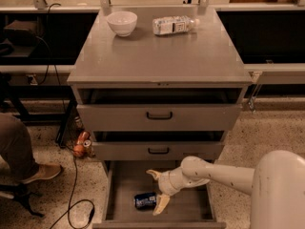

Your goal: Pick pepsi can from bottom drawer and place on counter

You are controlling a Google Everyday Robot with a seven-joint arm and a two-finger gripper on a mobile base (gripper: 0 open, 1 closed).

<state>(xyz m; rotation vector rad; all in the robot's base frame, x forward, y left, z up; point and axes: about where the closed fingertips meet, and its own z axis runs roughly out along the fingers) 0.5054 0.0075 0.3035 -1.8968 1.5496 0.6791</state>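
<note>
The gripper [157,190] is hanging inside the bottom drawer [126,182], its two fingers spread wide and grasping nothing. The pepsi can [145,200] is lying on its side on the drawer floor, just left of the lower finger, outside the gap. A bowl [121,23] and a water bottle [174,25] are sitting on the bench [157,61].

The arm [228,174] extends leftward from the rounded white body [281,190] at the lower right of the camera view. The tool [156,191] sits low at centre, its two fingers [161,204] spread apart, tips pointing left.
</note>
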